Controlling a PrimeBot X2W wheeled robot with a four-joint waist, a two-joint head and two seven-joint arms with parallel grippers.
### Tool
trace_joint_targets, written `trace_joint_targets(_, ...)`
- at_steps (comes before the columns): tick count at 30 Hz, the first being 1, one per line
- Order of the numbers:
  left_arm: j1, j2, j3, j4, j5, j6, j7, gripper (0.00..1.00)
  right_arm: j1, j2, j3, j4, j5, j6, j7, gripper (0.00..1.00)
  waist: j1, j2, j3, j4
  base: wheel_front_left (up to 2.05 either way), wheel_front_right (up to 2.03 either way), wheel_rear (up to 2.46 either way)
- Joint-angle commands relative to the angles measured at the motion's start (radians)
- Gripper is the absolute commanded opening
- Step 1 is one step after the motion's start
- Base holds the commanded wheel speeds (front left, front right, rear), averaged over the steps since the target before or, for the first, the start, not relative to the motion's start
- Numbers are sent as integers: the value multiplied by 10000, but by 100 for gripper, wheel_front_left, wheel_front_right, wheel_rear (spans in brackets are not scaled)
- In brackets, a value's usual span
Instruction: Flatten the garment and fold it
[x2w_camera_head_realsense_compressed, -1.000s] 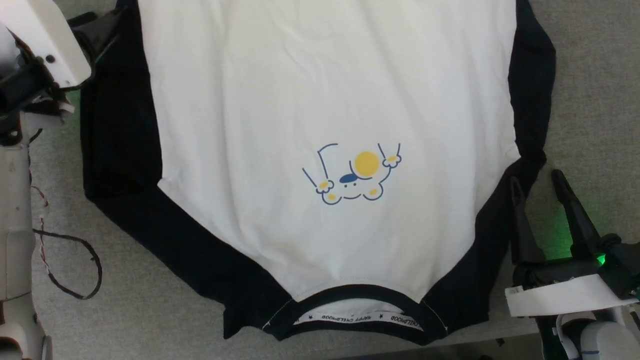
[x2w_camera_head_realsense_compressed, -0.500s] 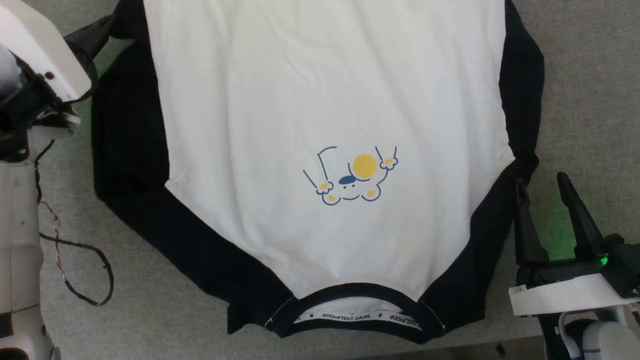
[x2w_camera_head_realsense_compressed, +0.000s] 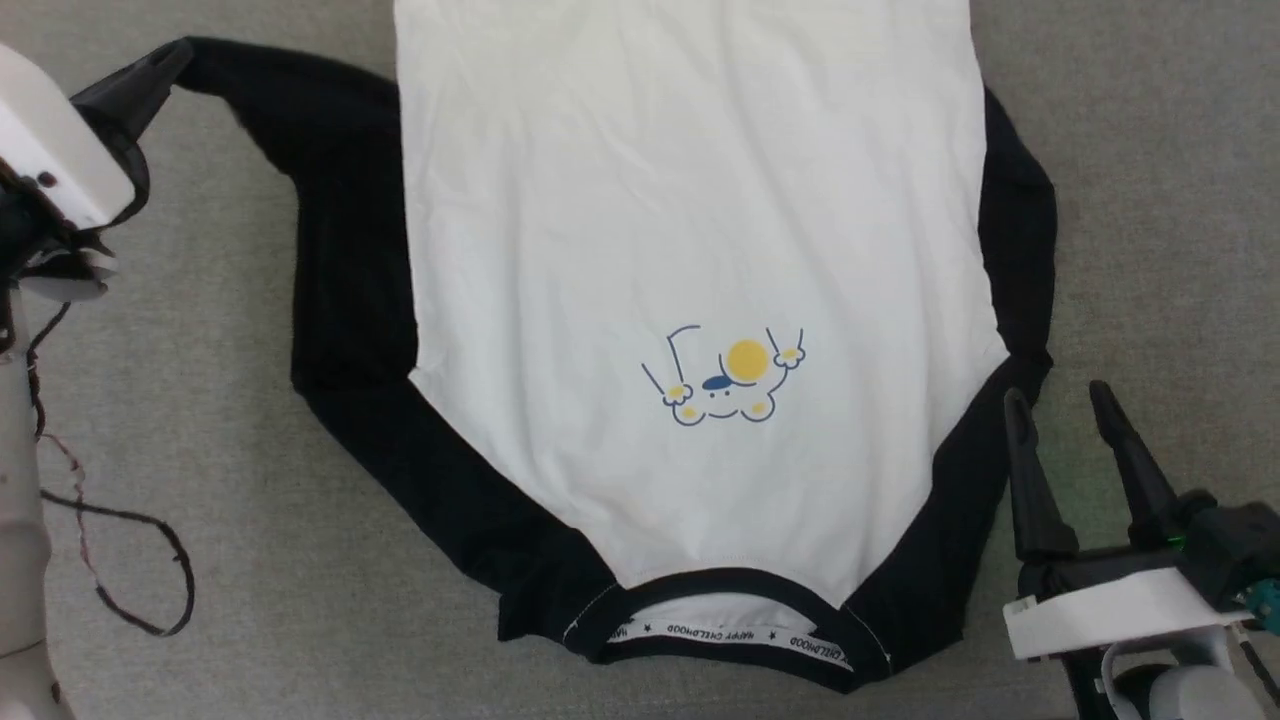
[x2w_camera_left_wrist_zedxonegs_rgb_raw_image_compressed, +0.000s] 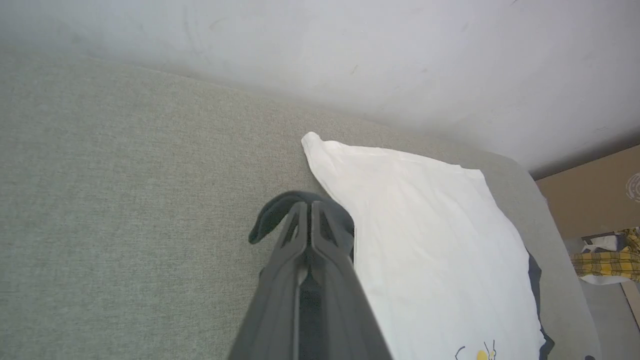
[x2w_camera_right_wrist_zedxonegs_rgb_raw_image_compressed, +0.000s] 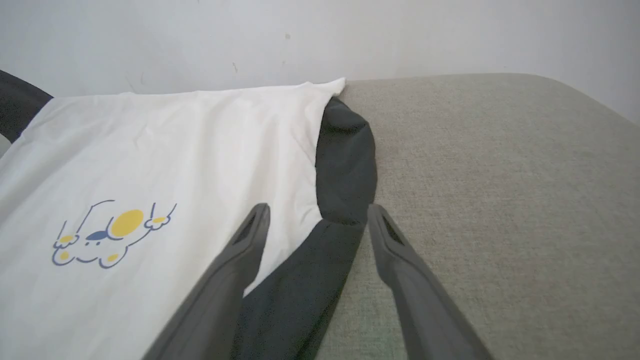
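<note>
The garment (x2w_camera_head_realsense_compressed: 690, 200) lies face up on the grey surface, a white T-shirt with black sleeves, its black collar (x2w_camera_head_realsense_compressed: 730, 640) nearest me and a small cartoon print (x2w_camera_head_realsense_compressed: 725, 385) on the chest. My left gripper (x2w_camera_head_realsense_compressed: 172, 55) is at the upper left, shut on the end of the left sleeve (x2w_camera_head_realsense_compressed: 340, 300), which stretches out sideways toward it. The left wrist view shows the shut gripper (x2w_camera_left_wrist_zedxonegs_rgb_raw_image_compressed: 309, 205) pinching the dark cuff (x2w_camera_left_wrist_zedxonegs_rgb_raw_image_compressed: 272, 217) beside the white hem corner. My right gripper (x2w_camera_head_realsense_compressed: 1057, 398) stands open just off the right sleeve (x2w_camera_head_realsense_compressed: 1015, 250); in its wrist view the gripper (x2w_camera_right_wrist_zedxonegs_rgb_raw_image_compressed: 319, 212) hovers over that sleeve (x2w_camera_right_wrist_zedxonegs_rgb_raw_image_compressed: 345, 165).
A grey cloth-covered table (x2w_camera_head_realsense_compressed: 1180, 200) carries the shirt, with bare room left and right. A thin dark cable (x2w_camera_head_realsense_compressed: 110, 560) loops beside my left arm. A pale wall (x2w_camera_left_wrist_zedxonegs_rgb_raw_image_compressed: 350, 50) backs the table. A brown box (x2w_camera_left_wrist_zedxonegs_rgb_raw_image_compressed: 590, 200) and yellow plaid cloth (x2w_camera_left_wrist_zedxonegs_rgb_raw_image_compressed: 605, 262) lie beyond its end.
The left gripper has shut on the left sleeve's end and drawn it outward, so the sleeve now stretches away from the body. The head view has shifted. The right gripper stays open.
</note>
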Motion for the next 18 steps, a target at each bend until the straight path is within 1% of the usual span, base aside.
trace_joint_targets(1,183,77,63,-123,-70,-17,54,0,126,20,-5,47,17,-7,-5,100,1,0,-793,279,0,0,0)
trace_joint_targets(9,413,247,-2,-828,-241,106,604,0,576,20,91,285,161,-7,-8,100,1,0,-1912,477,0,0,0)
trace_joint_targets(18,473,163,-290,-1558,-472,357,1326,0,994,20,104,456,236,-7,35,100,1,0,-2985,557,0,0,0)
